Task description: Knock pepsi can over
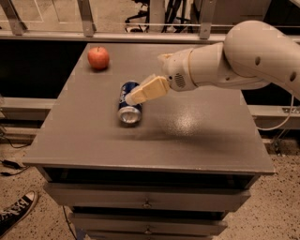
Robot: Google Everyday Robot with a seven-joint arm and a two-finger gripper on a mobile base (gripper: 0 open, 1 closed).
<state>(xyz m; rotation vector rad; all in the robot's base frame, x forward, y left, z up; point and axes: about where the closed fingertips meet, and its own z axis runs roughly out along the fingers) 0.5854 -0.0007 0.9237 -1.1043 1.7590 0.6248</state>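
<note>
Seeing the pepsi can (pixel 129 104) lying on its side, left of centre on the grey table (pixel 201 136), silver bottom toward us. We put the gripper (pixel 136 96) right over the can; contact unclear, and the jaws stand open. Red apple (pixel 98 57) sits well apart, far-left corner.

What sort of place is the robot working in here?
Probably an office or lab workspace: a grey drawer cabinet, what look like office-chair bases behind a railing, and speckled hard floor. The cream gripper sits over the dark blue pepsi can, which lies on its side.
</note>
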